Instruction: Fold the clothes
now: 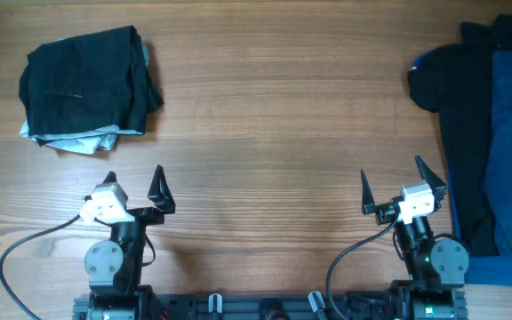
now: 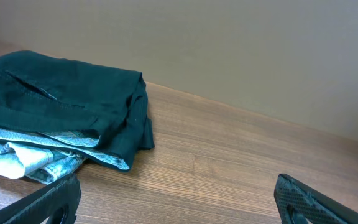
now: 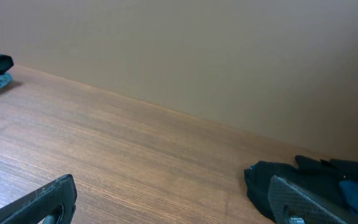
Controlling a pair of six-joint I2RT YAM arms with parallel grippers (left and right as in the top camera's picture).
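A stack of folded clothes, dark green-black on top with pale blue-white cloth under it [image 1: 87, 87], lies at the far left of the wooden table; it also shows in the left wrist view [image 2: 61, 118]. A heap of unfolded dark and blue clothes [image 1: 496, 133] lies along the right edge and shows in the right wrist view [image 3: 316, 177]. My left gripper [image 1: 133, 182] [image 2: 176, 199] is open and empty near the front edge. My right gripper [image 1: 391, 182] [image 3: 173, 202] is open and empty, just left of the heap.
The wooden table [image 1: 283, 116] runs between the two lots of clothes. A plain beige wall [image 2: 241, 50] stands behind the far edge. Black cables [image 1: 25, 253] loop beside the arm bases at the front.
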